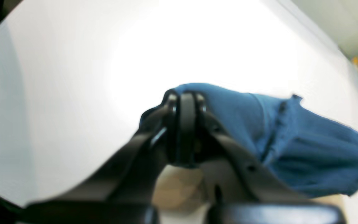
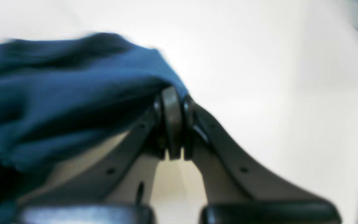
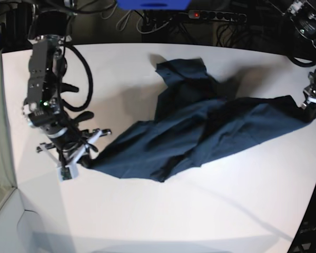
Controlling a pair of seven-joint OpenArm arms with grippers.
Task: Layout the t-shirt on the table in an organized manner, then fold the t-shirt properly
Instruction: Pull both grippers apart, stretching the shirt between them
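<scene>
The t-shirt [image 3: 200, 132] lies on the white table [image 3: 163, 211], stretched in a long rumpled band between the two arms, with one part bunched up toward the far edge near the middle. Its cloth is creased and partly doubled over, not flat. The right hand [image 2: 172, 93], on the base view's left, is closed tight on one end of the shirt, the blue cloth draped over its fingers [image 2: 135, 137]. The left hand [image 1: 186, 99], at the base view's right edge, is likewise clamped on the opposite end, cloth spilling to one side of it. A power strip [image 3: 216, 16] and cables lie beyond the table's far edge
</scene>
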